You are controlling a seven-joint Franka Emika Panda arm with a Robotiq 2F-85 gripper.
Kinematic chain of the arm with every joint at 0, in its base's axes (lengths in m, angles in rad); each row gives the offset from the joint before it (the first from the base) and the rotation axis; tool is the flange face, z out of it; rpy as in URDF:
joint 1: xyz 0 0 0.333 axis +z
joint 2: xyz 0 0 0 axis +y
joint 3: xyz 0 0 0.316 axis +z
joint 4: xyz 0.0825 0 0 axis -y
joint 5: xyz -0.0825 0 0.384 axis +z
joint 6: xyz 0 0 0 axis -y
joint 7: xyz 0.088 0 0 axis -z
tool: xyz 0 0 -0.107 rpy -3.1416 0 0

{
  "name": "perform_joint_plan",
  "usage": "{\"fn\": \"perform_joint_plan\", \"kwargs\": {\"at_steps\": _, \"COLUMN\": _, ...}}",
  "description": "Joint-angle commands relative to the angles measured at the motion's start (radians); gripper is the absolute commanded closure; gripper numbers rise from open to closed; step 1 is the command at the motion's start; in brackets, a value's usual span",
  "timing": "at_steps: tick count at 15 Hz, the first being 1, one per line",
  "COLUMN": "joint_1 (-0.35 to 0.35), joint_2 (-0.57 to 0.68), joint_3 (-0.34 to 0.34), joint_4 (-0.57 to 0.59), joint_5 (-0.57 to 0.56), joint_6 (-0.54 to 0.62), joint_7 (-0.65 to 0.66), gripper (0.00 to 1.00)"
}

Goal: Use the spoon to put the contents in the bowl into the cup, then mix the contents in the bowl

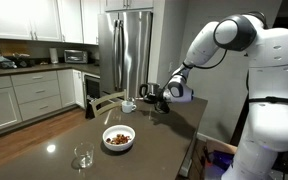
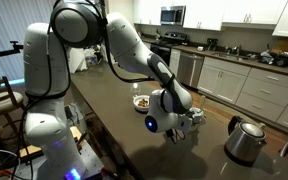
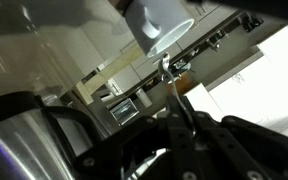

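Gripping the spoon, the fingers are hovering near the cup at centre frame, while the bowl is sitting lower on the bench, apart.

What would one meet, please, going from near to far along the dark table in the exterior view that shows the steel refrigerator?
Clear stemless glass → round white bowl → small squat white cup → beyond the table, tall stainless-steel refrigerator.
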Motion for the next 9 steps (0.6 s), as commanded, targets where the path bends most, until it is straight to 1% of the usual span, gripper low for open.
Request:
{"fn": "perform_joint_plan", "kwargs": {"at_steps": 1, "joint_1": -0.007, "joint_2": -0.039, "joint_3": 0.011, "joint_4": -0.026, "joint_5": -0.084, "joint_6": 0.025, "joint_7": 0.077, "gripper": 0.97}}
{"fn": "perform_joint_plan", "kwargs": {"at_steps": 9, "joint_1": -0.009, "joint_2": -0.076, "joint_3": 0.015, "joint_4": -0.063, "joint_5": -0.217, "joint_6": 0.017, "joint_7": 0.184, "gripper": 0.97}}
